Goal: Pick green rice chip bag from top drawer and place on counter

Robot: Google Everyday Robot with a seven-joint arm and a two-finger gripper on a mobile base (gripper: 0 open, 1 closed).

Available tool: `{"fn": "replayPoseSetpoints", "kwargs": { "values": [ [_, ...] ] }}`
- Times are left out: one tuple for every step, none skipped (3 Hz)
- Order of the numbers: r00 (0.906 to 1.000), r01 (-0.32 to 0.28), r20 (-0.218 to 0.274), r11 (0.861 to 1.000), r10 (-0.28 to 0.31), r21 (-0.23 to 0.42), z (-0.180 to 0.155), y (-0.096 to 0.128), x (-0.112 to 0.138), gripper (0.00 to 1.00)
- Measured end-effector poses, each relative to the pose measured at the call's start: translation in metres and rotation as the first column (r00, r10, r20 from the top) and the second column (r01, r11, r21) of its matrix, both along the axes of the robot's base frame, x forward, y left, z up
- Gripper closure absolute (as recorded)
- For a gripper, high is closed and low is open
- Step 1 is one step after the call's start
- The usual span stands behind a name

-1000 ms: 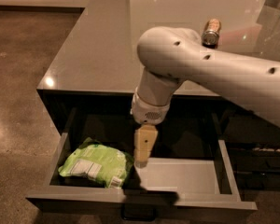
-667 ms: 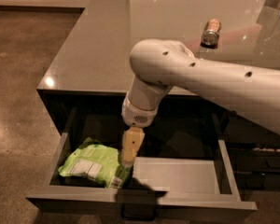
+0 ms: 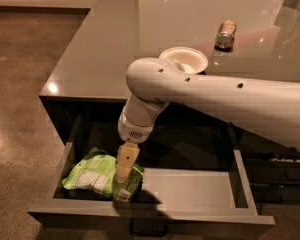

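The open top drawer [image 3: 151, 215] sits nearest, and the green rice chip bag [image 3: 89, 177] lies in its left front corner on the pale floor. The tool [image 3: 124, 177] points straight down onto the bag's right edge, so most of the bag spreads to the tool's left; how far open it is cannot be told, but it grips nothing. Above it the white arm [image 3: 215, 99] reaches in from the right. Behind, the tabletop [image 3: 100, 54] carries a white bowl [image 3: 187, 60] and, farther back, a can [image 3: 225, 33] on its side.

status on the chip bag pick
Gripper low at green rice chip bag. Bag in top drawer, left end, not lifted. White bowl on counter.
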State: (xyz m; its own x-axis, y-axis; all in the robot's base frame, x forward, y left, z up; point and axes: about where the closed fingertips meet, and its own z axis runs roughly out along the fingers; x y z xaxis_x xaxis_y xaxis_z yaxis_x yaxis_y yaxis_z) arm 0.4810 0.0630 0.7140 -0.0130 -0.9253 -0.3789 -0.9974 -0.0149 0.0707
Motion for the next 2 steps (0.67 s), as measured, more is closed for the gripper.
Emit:
{"fn": "replayPoseSetpoints", "kwargs": {
  "values": [
    [0.9999,0.012,-0.012,1.000,-0.012,0.014,-0.017,0.020,-0.006,0.00],
    [0.9995,0.023,-0.021,0.999,-0.022,0.025,-0.032,0.034,-0.009,0.00]
  ]
}}
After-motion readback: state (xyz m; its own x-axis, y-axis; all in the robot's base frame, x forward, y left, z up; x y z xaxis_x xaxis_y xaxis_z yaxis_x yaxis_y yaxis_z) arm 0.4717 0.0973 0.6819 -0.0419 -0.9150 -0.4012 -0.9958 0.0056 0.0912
